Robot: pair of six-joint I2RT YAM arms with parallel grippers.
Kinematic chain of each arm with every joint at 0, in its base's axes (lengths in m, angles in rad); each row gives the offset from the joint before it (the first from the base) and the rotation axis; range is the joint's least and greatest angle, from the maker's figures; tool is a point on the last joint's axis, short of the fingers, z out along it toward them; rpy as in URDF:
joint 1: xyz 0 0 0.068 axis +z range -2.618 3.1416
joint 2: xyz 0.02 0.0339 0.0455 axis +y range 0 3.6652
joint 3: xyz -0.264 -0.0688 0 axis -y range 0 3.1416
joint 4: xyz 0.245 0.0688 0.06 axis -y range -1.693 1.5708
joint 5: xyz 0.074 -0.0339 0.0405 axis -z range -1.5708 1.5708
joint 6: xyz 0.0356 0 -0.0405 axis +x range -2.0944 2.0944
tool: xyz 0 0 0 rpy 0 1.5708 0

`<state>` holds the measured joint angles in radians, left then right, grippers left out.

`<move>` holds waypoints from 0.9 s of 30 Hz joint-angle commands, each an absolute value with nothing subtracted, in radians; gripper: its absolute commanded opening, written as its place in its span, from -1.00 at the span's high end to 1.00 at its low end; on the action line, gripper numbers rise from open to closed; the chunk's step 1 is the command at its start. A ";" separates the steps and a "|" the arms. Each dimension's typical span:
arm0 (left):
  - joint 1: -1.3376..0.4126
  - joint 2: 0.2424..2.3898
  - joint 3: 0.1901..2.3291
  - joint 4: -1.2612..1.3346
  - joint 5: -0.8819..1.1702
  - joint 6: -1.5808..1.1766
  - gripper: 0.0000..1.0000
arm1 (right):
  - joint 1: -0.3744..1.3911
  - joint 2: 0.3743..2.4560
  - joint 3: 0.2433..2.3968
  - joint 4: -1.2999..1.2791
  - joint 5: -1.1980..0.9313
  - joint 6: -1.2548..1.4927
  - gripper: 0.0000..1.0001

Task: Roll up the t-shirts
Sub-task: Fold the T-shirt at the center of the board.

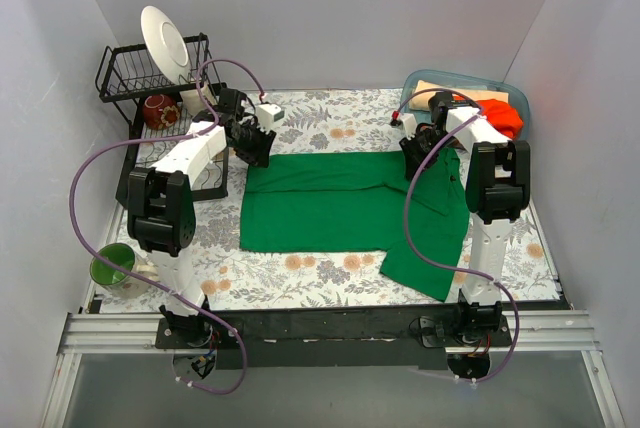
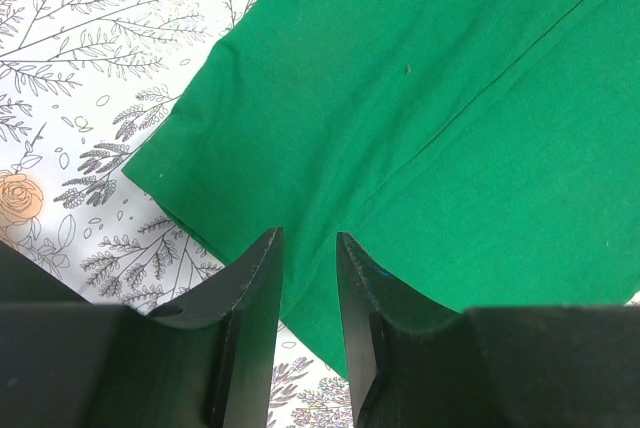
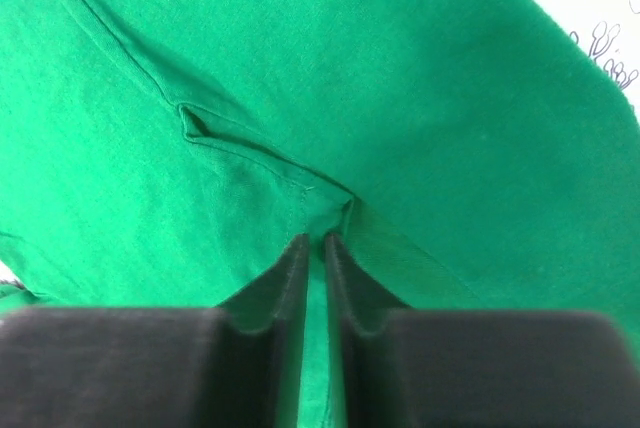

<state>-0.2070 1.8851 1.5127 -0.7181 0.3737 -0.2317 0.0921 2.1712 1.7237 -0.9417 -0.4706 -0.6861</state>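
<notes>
The emerald green t-shirt (image 1: pixel 330 203) lies spread on the floral tablecloth, with one part hanging toward the front right. My left gripper (image 1: pixel 256 145) is at the shirt's far left corner. In the left wrist view its jaws (image 2: pixel 308 238) stand a little apart over the shirt's edge (image 2: pixel 400 98), with nothing pinched. My right gripper (image 1: pixel 415 155) is at the shirt's far right. In the right wrist view it (image 3: pixel 315 238) is shut on a seamed fold of the green cloth (image 3: pixel 400 78). An orange-red t-shirt (image 1: pixel 500 116) and a pale tan one (image 1: pixel 450 91) lie in a bin at the back right.
A black dish rack (image 1: pixel 125 73) with a white plate (image 1: pixel 165 43) and a dark red mug (image 1: pixel 160 111) stands at the back left. A green mug (image 1: pixel 113 268) sits at the front left. The clear bin (image 1: pixel 515 93) is at the back right. Grey walls enclose the table.
</notes>
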 commanded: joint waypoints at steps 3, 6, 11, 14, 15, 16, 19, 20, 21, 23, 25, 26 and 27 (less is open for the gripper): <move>-0.213 1.810 1.511 -0.713 0.362 -0.213 0.45 | 0.095 2.160 1.720 -0.943 -0.492 -0.687 0.97; -0.212 1.804 1.506 -0.709 0.364 -0.209 0.44 | 0.103 2.129 1.701 -0.960 -0.514 -0.689 0.97; -0.213 1.784 1.493 -0.696 0.368 -0.201 0.45 | 0.141 2.033 1.606 -0.962 -0.528 -0.689 0.97; -0.212 1.763 1.476 -0.686 0.371 -0.195 0.44 | 0.179 1.959 1.511 -0.944 -0.526 -0.675 0.97; -0.213 1.756 1.464 -0.683 0.373 -0.192 0.45 | 0.195 1.939 1.487 -0.939 -0.528 -0.669 0.97; -0.213 1.747 1.457 -0.680 0.377 -0.190 0.45 | 0.210 1.899 1.438 -0.936 -0.528 -0.657 0.97; -0.213 1.727 1.425 -0.661 0.382 -0.189 0.45 | 0.281 1.809 1.372 -0.919 -0.519 -0.631 0.85; -0.213 1.723 1.417 -0.655 0.387 -0.189 0.44 | 0.325 1.787 1.330 -0.917 -0.512 -0.614 0.67; -0.212 1.718 1.411 -0.652 0.388 -0.189 0.44 | 0.348 1.766 1.310 -0.922 -0.496 -0.606 0.34; -0.212 1.706 1.390 -0.644 0.393 -0.187 0.44 | 0.405 1.708 1.255 -0.925 -0.480 -0.582 0.14; -0.213 1.703 1.376 -0.643 0.397 -0.184 0.43 | 0.416 1.663 1.233 -0.904 -0.454 -0.562 0.07; -0.212 1.700 1.367 -0.644 0.399 -0.184 0.42 | 0.408 1.658 1.239 -0.900 -0.436 -0.551 0.07; -0.213 1.697 1.362 -0.644 0.403 -0.181 0.42 | 0.399 1.661 1.249 -0.891 -0.399 -0.548 0.08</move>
